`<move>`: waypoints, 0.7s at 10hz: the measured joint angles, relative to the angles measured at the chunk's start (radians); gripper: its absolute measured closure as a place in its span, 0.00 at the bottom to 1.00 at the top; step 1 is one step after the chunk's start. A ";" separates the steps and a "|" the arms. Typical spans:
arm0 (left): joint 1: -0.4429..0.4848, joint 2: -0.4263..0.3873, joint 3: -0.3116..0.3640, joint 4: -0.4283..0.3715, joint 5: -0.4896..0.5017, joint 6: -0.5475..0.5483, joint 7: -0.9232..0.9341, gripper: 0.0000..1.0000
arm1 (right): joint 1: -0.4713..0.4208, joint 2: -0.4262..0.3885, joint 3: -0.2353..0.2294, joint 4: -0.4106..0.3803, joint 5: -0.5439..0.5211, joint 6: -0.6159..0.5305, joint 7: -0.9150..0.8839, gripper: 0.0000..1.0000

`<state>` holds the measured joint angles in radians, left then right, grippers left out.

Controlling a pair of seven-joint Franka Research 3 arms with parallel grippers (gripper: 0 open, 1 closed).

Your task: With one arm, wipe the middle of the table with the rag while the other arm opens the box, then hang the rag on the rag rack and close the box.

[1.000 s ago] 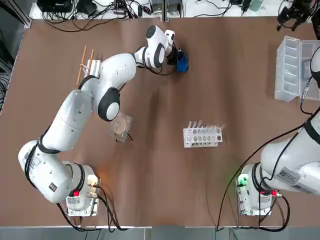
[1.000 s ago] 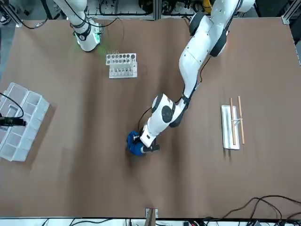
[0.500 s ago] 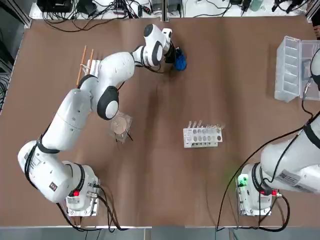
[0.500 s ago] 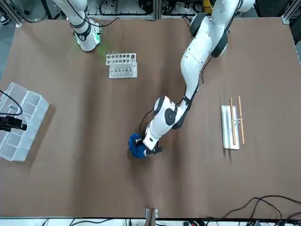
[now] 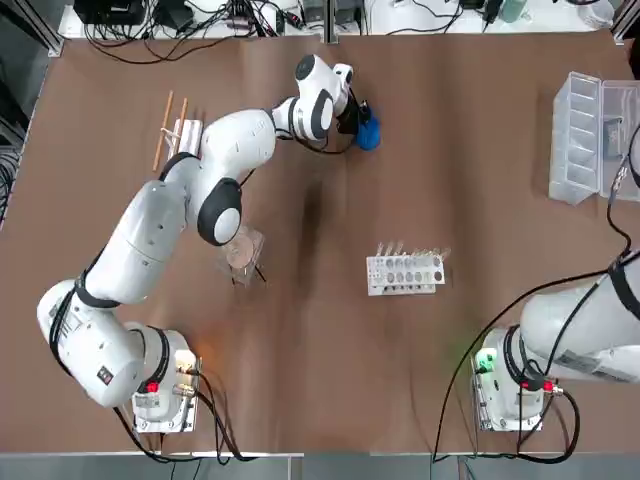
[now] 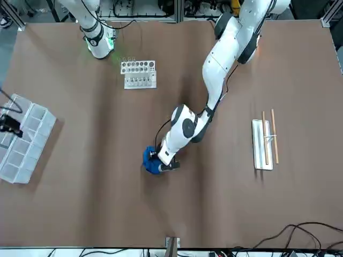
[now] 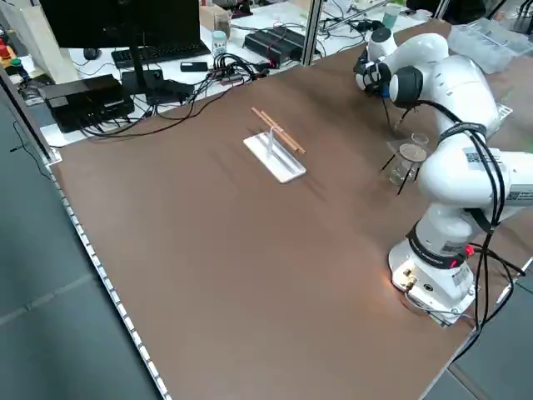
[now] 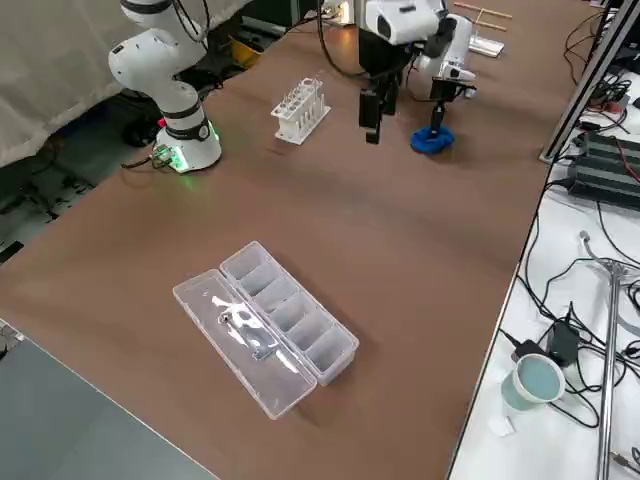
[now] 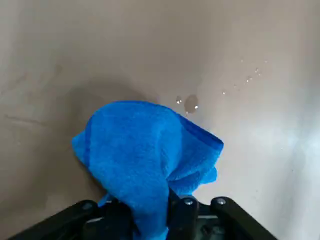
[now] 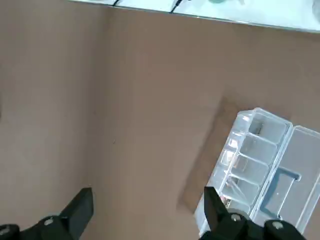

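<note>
The bright blue rag [image 5: 368, 133] lies bunched on the brown table [image 5: 470, 200] at its far middle. My left gripper [image 5: 357, 116] is shut on the rag and presses it to the surface. In the left wrist view the rag [image 9: 145, 145] bulges out from between the fingers, with water drops [image 9: 191, 103] just beyond it. The clear box [image 5: 588, 135] lies open at the far right, lid flat beside it. My right gripper [image 10: 147, 200] hangs open high above the table, beside the box [image 10: 257, 160]. The rag rack [image 5: 178, 130] stands at the far left.
A white test-tube rack [image 5: 405, 271] stands right of centre, and a small clear dish on a stand [image 5: 243, 252] sits near the left arm's elbow. Cables run along the far edge [image 5: 200, 30]. Bare tabletop lies between the rag and the box.
The left gripper rubbed the rag a short way toward the far left, then back to the right. The right gripper lifted away from the open box.
</note>
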<state>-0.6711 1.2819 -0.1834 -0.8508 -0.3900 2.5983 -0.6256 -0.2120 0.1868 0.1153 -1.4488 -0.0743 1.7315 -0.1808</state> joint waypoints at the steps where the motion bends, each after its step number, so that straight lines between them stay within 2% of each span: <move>1: 0.001 0.000 0.013 0.001 0.000 0.000 0.000 0.84 | 0.024 -0.052 0.001 -0.056 -0.003 0.005 0.056 0.02; 4: 0.015 -0.010 0.027 0.022 0.000 -0.094 0.000 0.84 | 0.064 -0.125 0.002 -0.133 -0.005 0.008 0.128 0.01; 7: 0.042 -0.101 0.037 -0.010 0.000 -0.205 -0.002 0.84 | 0.057 -0.164 -0.013 -0.201 0.025 0.010 0.134 0.01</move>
<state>-0.6293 1.1805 -0.1464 -0.8605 -0.3900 2.3936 -0.6278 -0.1547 0.0232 0.1020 -1.6501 -0.0495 1.7411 -0.0464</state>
